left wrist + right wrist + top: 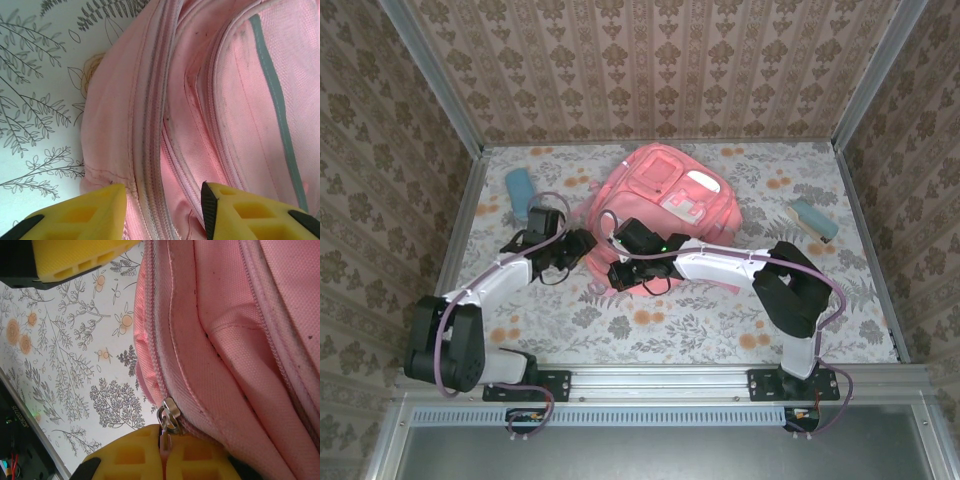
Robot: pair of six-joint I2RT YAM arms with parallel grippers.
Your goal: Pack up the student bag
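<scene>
The student bag (665, 200) is seen lying on the table (720, 320), toward the back wall. Its zipper pull (169, 415) is pinched by the right gripper (164, 452). The left gripper (162, 210) is closing astride the zip seam (150, 125) (nothing clamped there). If the pull is tugged now, the unbraced bag could be dragged, or the tab lost.
</scene>
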